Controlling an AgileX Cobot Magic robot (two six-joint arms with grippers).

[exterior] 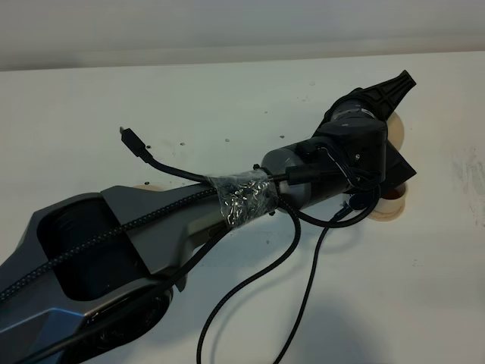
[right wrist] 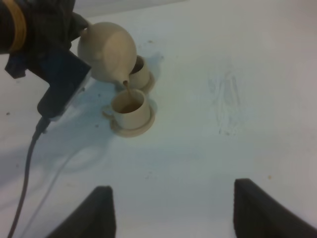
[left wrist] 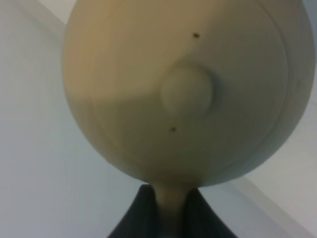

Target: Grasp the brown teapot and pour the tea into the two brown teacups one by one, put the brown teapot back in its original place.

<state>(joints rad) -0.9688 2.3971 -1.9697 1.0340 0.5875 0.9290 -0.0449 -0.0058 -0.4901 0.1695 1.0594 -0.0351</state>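
A white, lightly scuffed tabletop (exterior: 227,91) carries everything. The robot's grey and black left arm (exterior: 151,227) reaches diagonally across it to the far right, where the cups stand. Its left gripper (left wrist: 172,206) is clamped on the loop handle of the squat, domed pale-tan clay teapot (right wrist: 106,47). In the left wrist view the dark fingers (left wrist: 141,215) press that handle from both sides, and the knobbed lid (left wrist: 187,89) faces the camera. The right gripper (right wrist: 173,198) hovers well apart from the cups, its jaws spread wide with nothing between them, probably held back to leave the pouring arm room. The teapot hangs clear of the table, tipped forward so its short spout (right wrist: 122,79) points down just above the nearer cup. A sliver of pale tan at the edge of the arm (exterior: 144,185) may be the flat round saucer the teapot belongs on, though most of it is hidden. Two small pale-beige cylindrical teacups stand close together: the nearer teacup (right wrist: 130,105) directly under the spout, and the farther teacup (right wrist: 140,71) half hidden behind the teapot, so I cannot tell whether it is filled. Each rests on a small matching round saucer (right wrist: 143,126). A thin brown stream of tea (right wrist: 126,88) falls into the nearer teacup, which already holds brown liquid, so pouring looks like the step in hand.
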